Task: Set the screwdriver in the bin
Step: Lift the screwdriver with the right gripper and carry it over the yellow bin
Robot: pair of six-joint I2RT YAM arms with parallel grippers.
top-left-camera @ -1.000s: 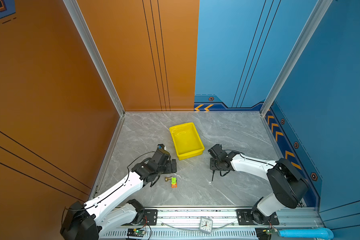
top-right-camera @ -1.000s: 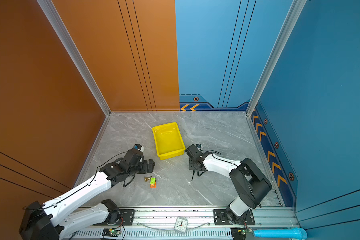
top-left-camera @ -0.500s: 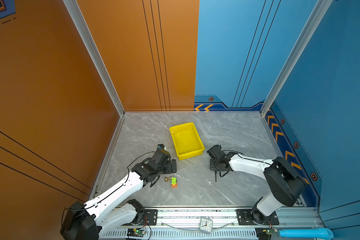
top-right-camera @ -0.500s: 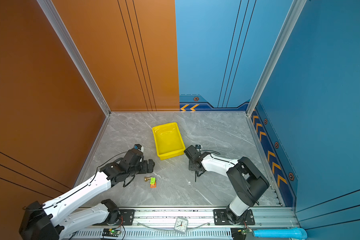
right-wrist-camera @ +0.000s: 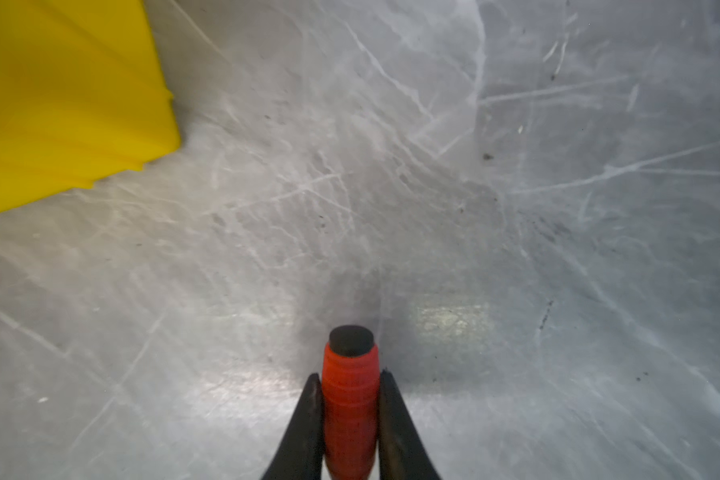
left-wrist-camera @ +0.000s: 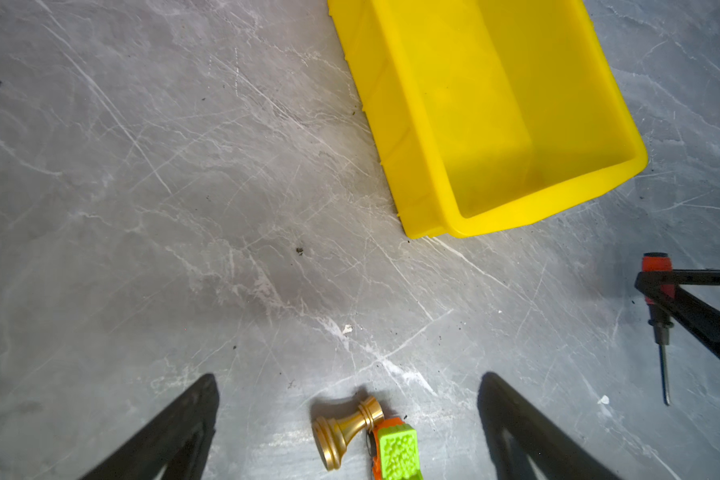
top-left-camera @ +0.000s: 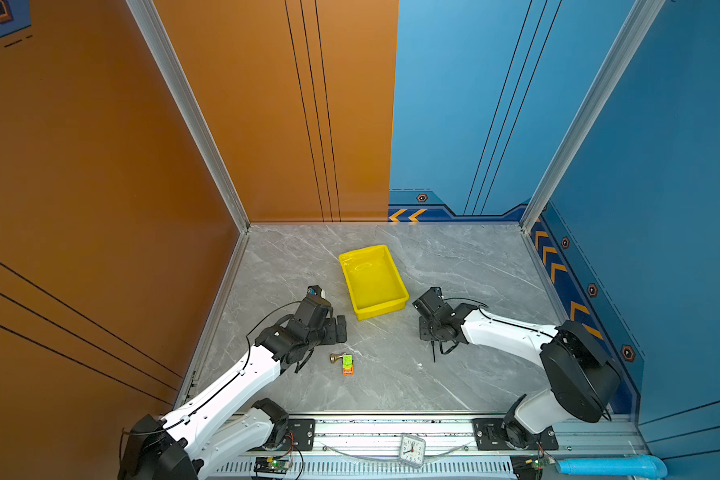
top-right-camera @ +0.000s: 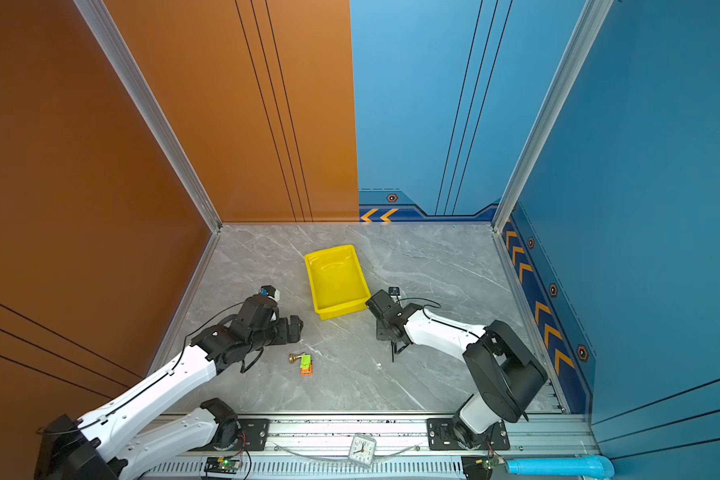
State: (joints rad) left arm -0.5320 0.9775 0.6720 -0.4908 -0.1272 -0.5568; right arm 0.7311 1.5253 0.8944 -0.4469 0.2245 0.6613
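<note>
R arm (top-left-camera: 504, 332): base on the near rail (top-left-camera: 371, 432), elbow humped high, white forearm reaching in twd the bin's near corner. Wrist bent so the pincer points down at the tabletop (top-left-camera: 391, 386).
R pincer (right-wrist-camera: 350, 376): closed narrow on the screwdriver's orange-red handle, one black finger each side.
Screwdriver (right-wrist-camera: 350, 395): gripped at mid-handle, black end cap sticking out past the fingertips. In both top views the screwdriver (top-left-camera: 433, 353) shows only its thin dark shaft, poking out from under the pincer twd the rail. In the L wrist view it sits crosswise in the fingers, handle one side, collar & shaft the other.
Contact w/ tabletop: can't tell whether it's lifted or touching.
Screwdriver vs bin: outside the bin (top-left-camera: 381, 309), near its near corner, w/ a strip of bare tabletop btwn them.
Bin: yellow, skewed, mid-tabletop btwn the two arms.
L arm (top-left-camera: 242, 382): stretched from the near-L base, forearm low, wrist about level.
L pincer (left-wrist-camera: 350, 381): fingers spread wide over bare tabletop, gripping nothing, aimed twd the bin's near end.
Block (top-left-camera: 348, 365): green & orange, lying on the tabletop just rail-side of the L pincer, apart from it, well apart from the screwdriver.
Knob (left-wrist-camera: 341, 432): brass, on its side, against the block.
Clock (top-left-camera: 412, 451): small, on the rail btwn the arm bases.
</note>
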